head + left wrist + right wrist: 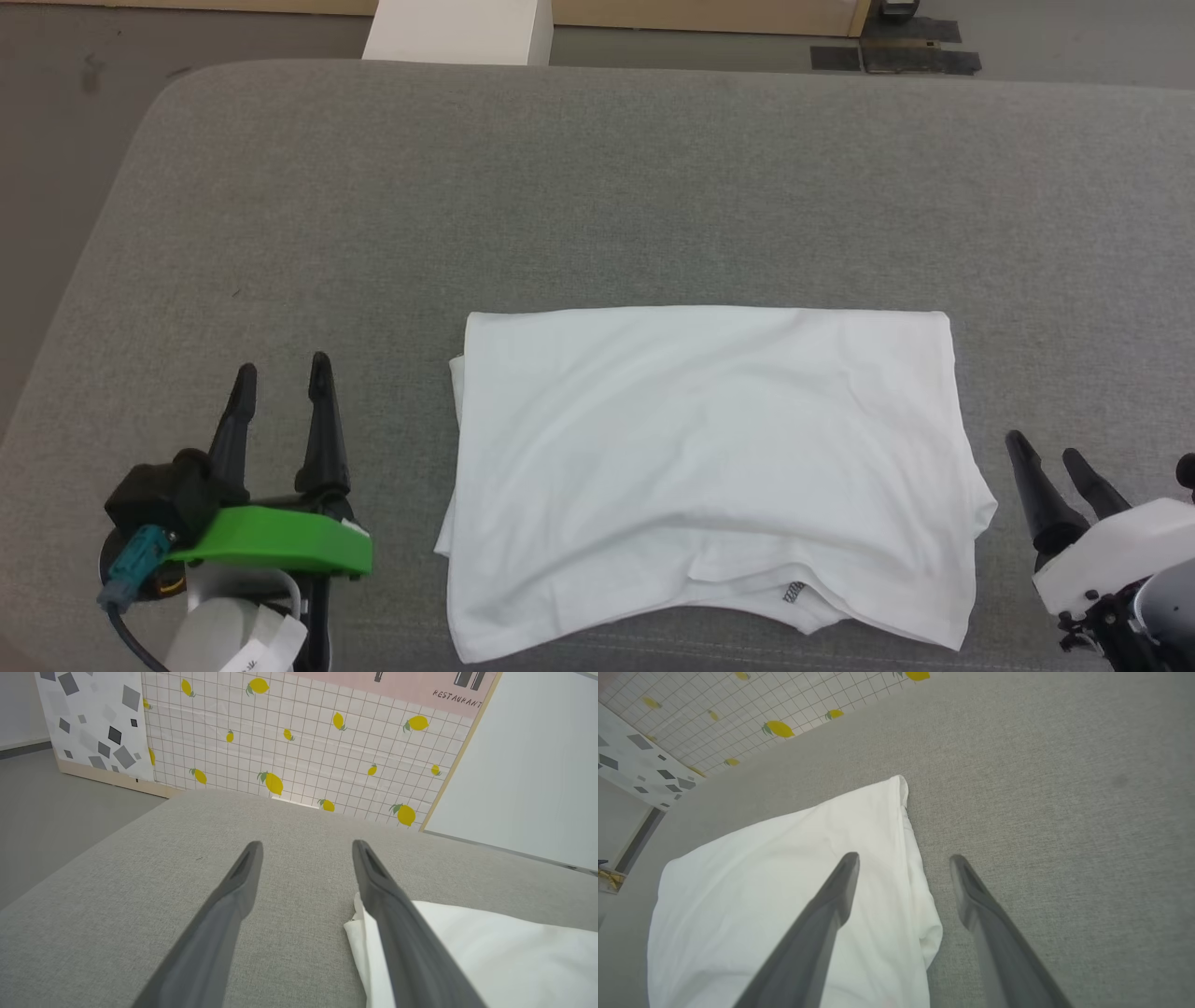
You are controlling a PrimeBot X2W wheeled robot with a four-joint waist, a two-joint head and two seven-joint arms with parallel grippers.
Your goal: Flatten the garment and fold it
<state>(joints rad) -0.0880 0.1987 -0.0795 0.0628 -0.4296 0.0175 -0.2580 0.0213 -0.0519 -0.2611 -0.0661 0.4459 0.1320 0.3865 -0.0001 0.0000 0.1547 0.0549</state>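
**Left tool** (283,364): the two dark fingers stand apart with nothing between them. In the head view it lies at the lower left, fingers pointing away from the robot, with a green bracket (280,546) at its base. It is clear of the garment's left edge. In the left wrist view the left tool (307,844) frames bare grey fabric, and its right-hand finger crosses in front of the garment's (490,952) far left corner.

**Right tool** (1042,446): the fingers are likewise spread and hold nothing. It sits at the lower right, just beside the garment's right edge. In the right wrist view the right tool (904,857) straddles that edge by line of sight, one finger over white cloth, the other over grey fabric. There is no contact.

**Garment** (709,467): white, folded into a rough rectangle, lying flat between the two tools near the front of the cushion (597,187). There are shallow creases, loose layers at the near edge and a short dark zigzag stitch (793,592) there.

**Surroundings**: a white box (457,33) behind the cushion, and a lemon-print tiled panel (303,742).
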